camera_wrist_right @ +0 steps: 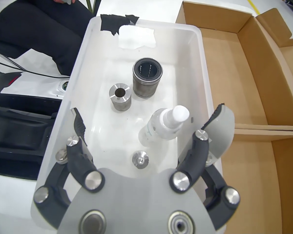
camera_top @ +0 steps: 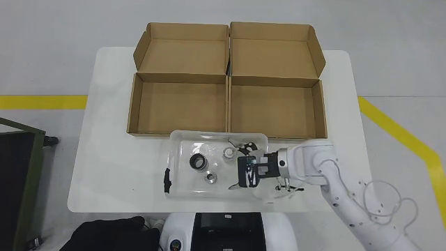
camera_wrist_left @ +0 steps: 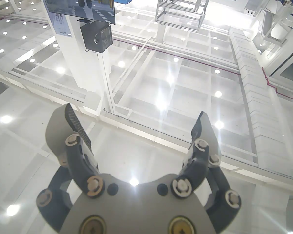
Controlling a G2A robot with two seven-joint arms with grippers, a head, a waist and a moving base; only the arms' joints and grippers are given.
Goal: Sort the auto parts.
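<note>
A clear plastic bin holds a dark linear bearing standing upright, a shorter steel bushing beside it, a small white-capped bottle standing upright, and a small conical steel piece. My right gripper hangs open above the bin's near end, over the bottle and the steel piece, holding nothing. In the top view the bin sits at the table's front, with the right gripper over its right half. My left gripper is open and empty, pointing up at a ceiling.
Two open cardboard boxes stand side by side behind the bin, the left box and the right box, with lids folded back. Black tape and white paper mark the bin's far end.
</note>
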